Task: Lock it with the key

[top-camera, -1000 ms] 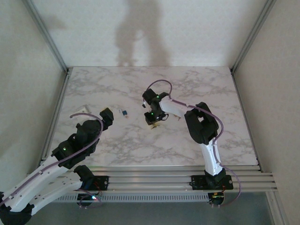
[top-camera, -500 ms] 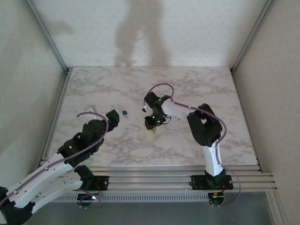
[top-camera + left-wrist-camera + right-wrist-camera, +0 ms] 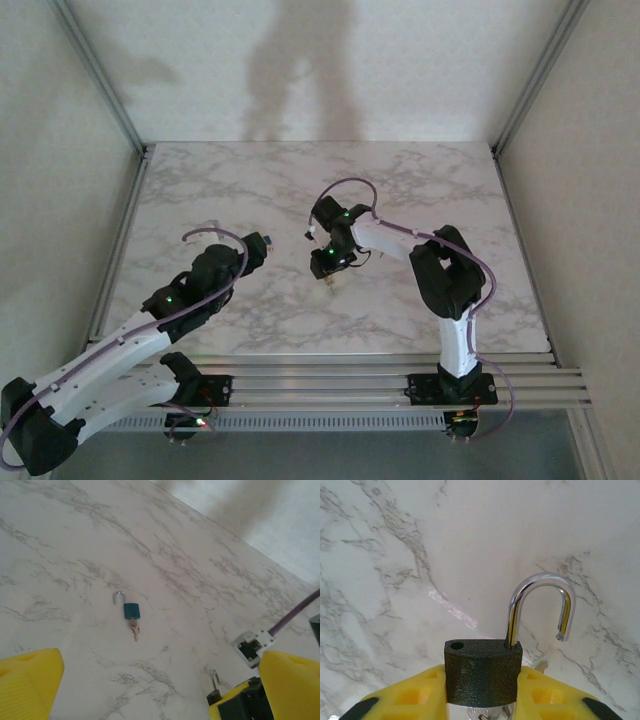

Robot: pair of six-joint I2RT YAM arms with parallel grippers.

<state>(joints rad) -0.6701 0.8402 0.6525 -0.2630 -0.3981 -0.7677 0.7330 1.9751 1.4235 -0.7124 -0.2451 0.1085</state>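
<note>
Top external showed the left gripper (image 3: 256, 249), jaws wide apart, had swung to the right, near the blue padlock (image 3: 132, 611), while the right gripper (image 3: 329, 268) stayed clamped on the open-shackled black padlock (image 3: 483, 672), the key (image 3: 487, 713) apparently at its base, so locking probably remained ahead.

Top camera looks steeply down from behind the bases over the white marbled tabletop (image 3: 450, 190). Left wrist views it obliquely; right wrist, very near, shares its small black metal padlock (image 3: 483, 672).

The white marble table (image 3: 250, 180) bears a blue padlock (image 3: 132, 611) lying flat, shackle open.
</note>
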